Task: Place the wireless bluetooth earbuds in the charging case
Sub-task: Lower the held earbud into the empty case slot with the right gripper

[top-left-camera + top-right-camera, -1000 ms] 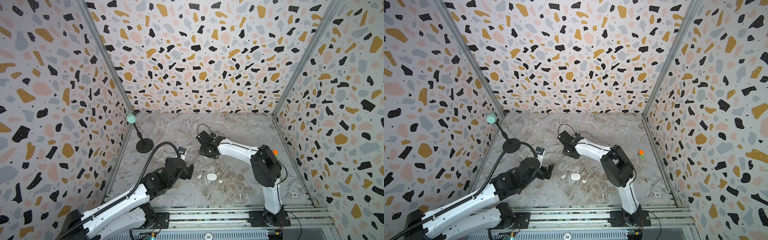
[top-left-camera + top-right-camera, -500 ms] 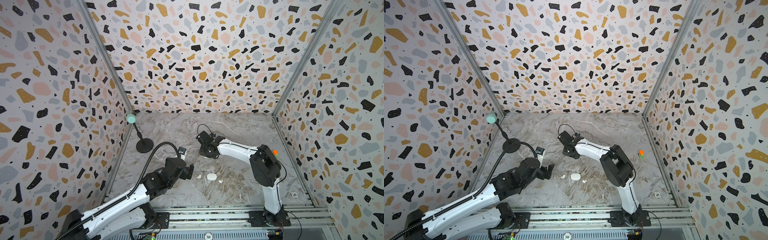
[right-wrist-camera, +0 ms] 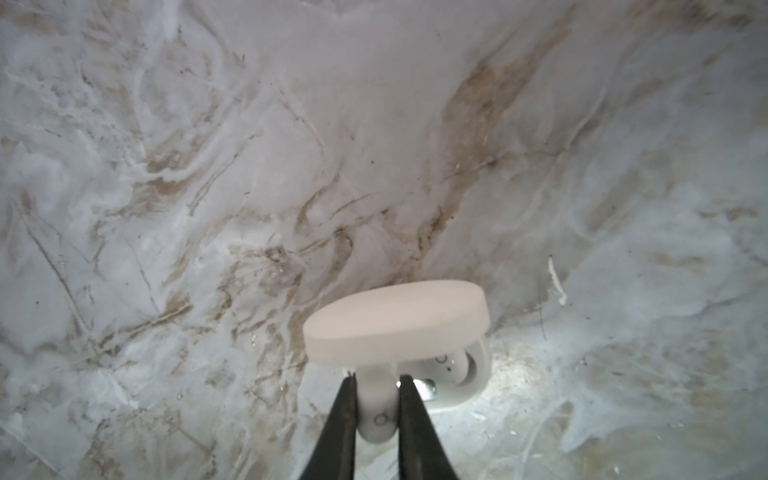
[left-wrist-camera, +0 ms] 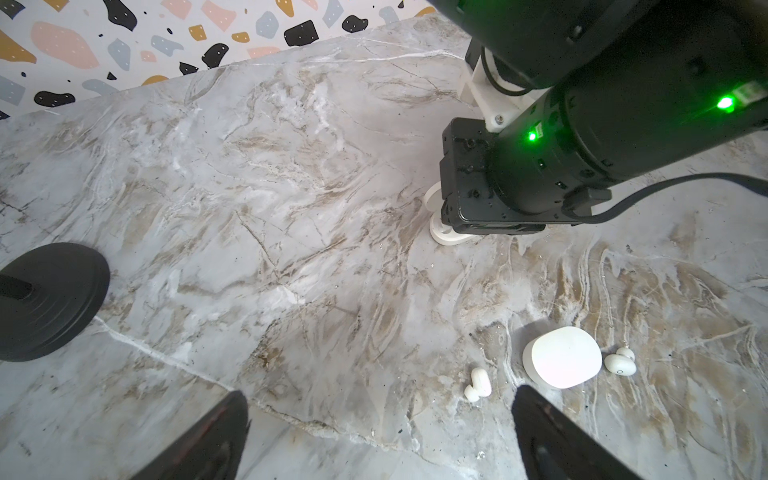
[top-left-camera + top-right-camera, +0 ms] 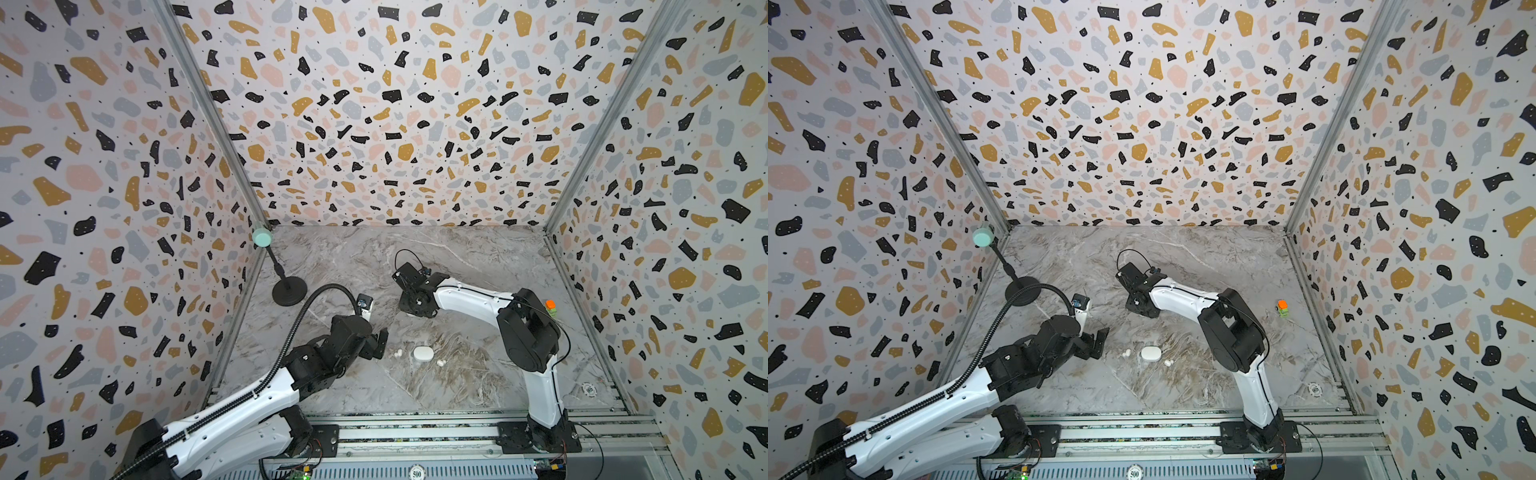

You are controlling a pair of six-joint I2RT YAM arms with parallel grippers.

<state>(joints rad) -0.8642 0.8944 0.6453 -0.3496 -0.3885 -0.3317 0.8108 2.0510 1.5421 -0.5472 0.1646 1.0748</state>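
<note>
Two white oval plastic cases (image 4: pixel 562 357) (image 3: pixel 395 322), four tiny glossy white earbuds (image 4: pixel 478 384) (image 4: pixel 620 362) (image 3: pixel 451 361) (image 3: pixel 376 405); right hand (image 3: pixel 377 377) pinches one; left hand (image 4: pixel 380 395) spread open.

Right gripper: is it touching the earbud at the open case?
Touching. The right wrist view shows the right gripper closed on the earbud, a finger against each side, no gap, at the open charging case.

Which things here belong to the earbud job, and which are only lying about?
Job: held earbud in right gripper; open case; seated earbud; closed case; left loose earbud; right loose earbud.
Lying about: black stand; orange-green block; round token.
</note>
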